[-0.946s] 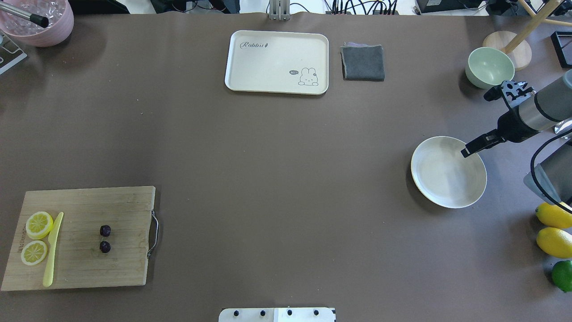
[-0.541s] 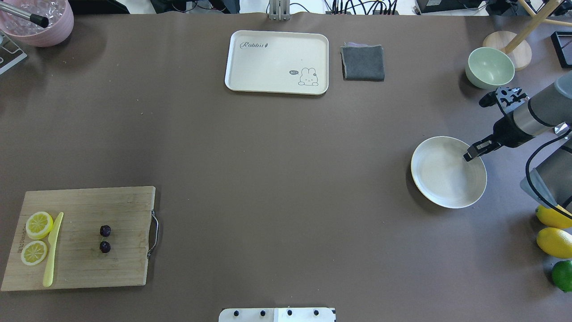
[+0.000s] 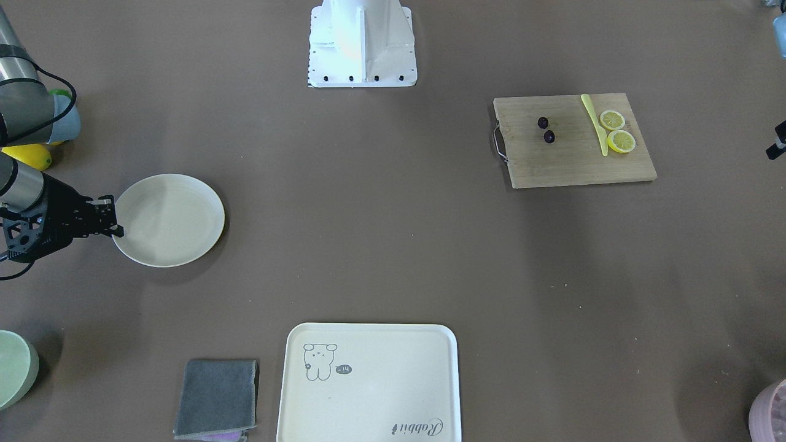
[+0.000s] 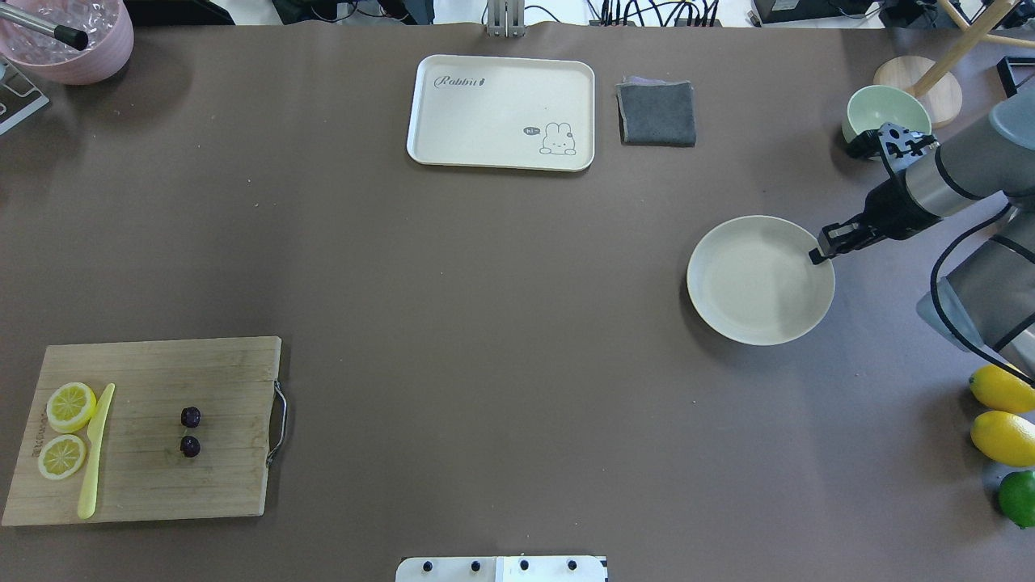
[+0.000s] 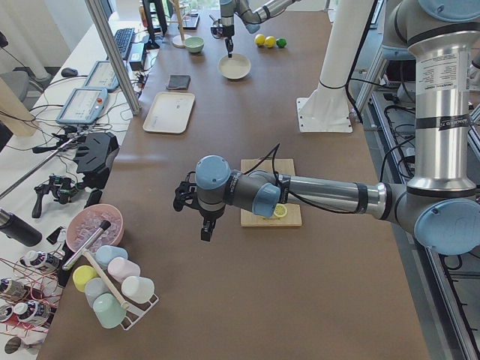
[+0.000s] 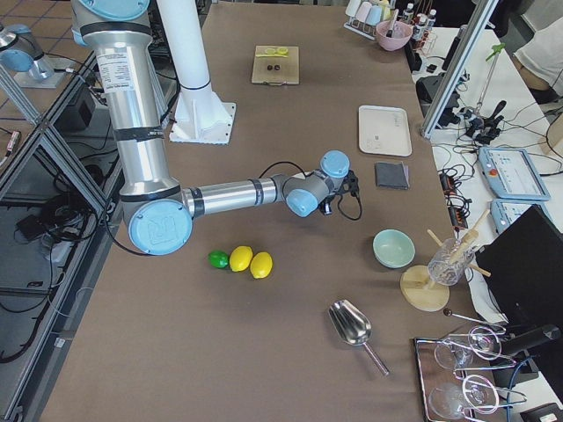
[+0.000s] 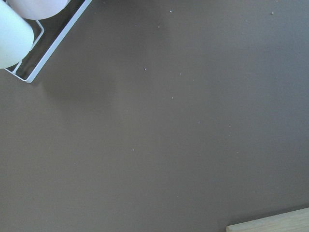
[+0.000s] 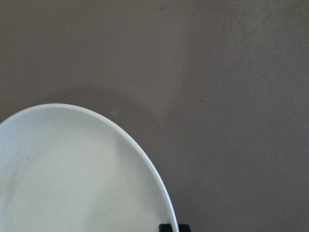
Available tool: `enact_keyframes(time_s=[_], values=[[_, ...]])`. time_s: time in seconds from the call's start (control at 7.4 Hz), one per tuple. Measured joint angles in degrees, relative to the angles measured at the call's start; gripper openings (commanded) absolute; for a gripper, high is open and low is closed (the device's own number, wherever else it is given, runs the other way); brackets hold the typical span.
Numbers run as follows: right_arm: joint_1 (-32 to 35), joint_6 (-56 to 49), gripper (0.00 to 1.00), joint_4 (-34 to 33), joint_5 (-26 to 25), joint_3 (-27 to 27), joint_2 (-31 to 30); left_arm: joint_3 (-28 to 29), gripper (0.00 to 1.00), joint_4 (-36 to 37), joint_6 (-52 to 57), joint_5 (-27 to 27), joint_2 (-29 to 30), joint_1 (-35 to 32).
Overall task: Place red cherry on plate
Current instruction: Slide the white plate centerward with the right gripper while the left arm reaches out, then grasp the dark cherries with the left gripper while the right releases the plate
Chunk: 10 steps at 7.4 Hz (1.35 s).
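Note:
The red cherry [image 4: 190,432] is a pair of dark round fruits lying on the wooden cutting board [image 4: 226,477] at the near left; it also shows in the front-facing view as the cherry [image 3: 546,129]. The cream plate [image 4: 752,283] is far to the right. My right gripper [image 4: 818,252] is shut on the plate's right rim, which shows in the right wrist view as the plate [image 8: 72,183]. My left gripper [image 5: 204,229] hangs over bare table beyond the board's outer end; it is open.
On the board lie two lemon slices [image 4: 69,406] and a yellow knife [image 4: 95,453]. A cream tray [image 4: 501,111] and grey cloth [image 4: 656,113] sit at the back, a green bowl [image 4: 885,121] behind the right arm, lemons [image 4: 1003,436] and a lime [image 4: 1017,497] near right.
The plate has been lifted off the table and carried left and away from the robot, with my right gripper on its rim moving along with it. The cherries have not moved.

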State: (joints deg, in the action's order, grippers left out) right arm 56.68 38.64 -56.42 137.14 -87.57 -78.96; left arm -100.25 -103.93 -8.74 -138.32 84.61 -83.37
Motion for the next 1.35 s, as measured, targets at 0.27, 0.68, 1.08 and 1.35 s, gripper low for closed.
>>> enact_keyframes(time_s=[0.27, 0.68, 1.08, 1.35], values=[[-4.1, 12.6, 0.00, 0.1, -0.8, -3.4, 3.4, -3.6, 0.98, -3.3, -11.7, -3.5, 0.0, 4.8], [-14.8, 27.3, 0.00, 0.1, -9.2, -5.6, 8.7, -10.9, 0.98, -16.7, -42.8, 1.3, -4.6, 20.4], [-23.3, 35.9, 0.00, -0.1, -17.8, -5.4, 13.1, -11.3, 0.97, -25.4, -59.9, 13.6, -7.1, 36.4], [-25.6, 36.8, 0.00, -0.2, -20.4, -4.7, 14.1, -11.2, 0.92, -26.7, -65.6, 19.7, -6.8, 44.5]])
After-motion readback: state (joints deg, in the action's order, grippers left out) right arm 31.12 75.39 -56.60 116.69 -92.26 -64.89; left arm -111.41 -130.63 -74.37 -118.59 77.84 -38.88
